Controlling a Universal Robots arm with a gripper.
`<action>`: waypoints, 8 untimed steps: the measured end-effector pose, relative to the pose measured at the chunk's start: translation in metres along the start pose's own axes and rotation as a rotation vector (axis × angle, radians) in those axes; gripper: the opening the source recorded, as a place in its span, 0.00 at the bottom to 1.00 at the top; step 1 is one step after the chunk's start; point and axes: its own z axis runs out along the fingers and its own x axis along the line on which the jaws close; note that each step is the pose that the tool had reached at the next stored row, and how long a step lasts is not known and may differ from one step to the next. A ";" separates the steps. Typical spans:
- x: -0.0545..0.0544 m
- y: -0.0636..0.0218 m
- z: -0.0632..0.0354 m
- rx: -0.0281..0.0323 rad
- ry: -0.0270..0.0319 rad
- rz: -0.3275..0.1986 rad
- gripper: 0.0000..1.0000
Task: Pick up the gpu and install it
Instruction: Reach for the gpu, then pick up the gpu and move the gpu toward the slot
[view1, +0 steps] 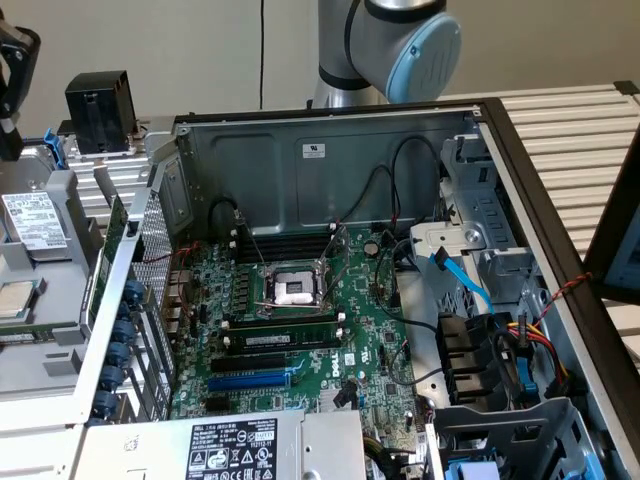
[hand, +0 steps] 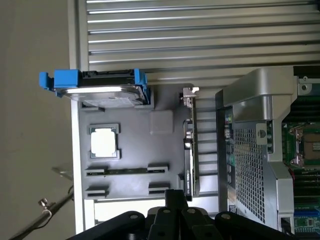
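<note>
Installation has not begun. The gpu (hand: 189, 150) stands on edge in the grey parts tray (hand: 162, 150), its silver end bracket at the end away from the gripper, just outside the perforated rear wall of the open computer case (view1: 330, 160). In the exterior view the card appears edge-on at the case's left flank (view1: 113, 245). The gripper (hand: 176, 200) hangs over the tray near the card's nearer end; its fingers (hand: 165, 220) are fully closed with nothing between them, and I cannot tell whether they touch the card. Both the pick-up and the seating remain to be done: on the motherboard (view1: 380, 340) the blue expansion slot (view1: 250, 380) is vacant. Other items in the tray are a hard drive (hand: 107, 97) in a blue caddy and a processor (hand: 105, 142). The power supply label (view1: 235, 448) bears certification marks, and a white sticker (view1: 313, 150) sits on the case wall; neither is legible.
</note>
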 end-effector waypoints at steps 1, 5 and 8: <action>0.000 0.0000 0.0000 0.0000 0.0000 0.000 0.11; 0.000 0.0000 0.0000 -0.0001 0.0000 0.000 0.11; 0.000 0.0000 0.0000 -0.0001 -0.0001 0.000 0.11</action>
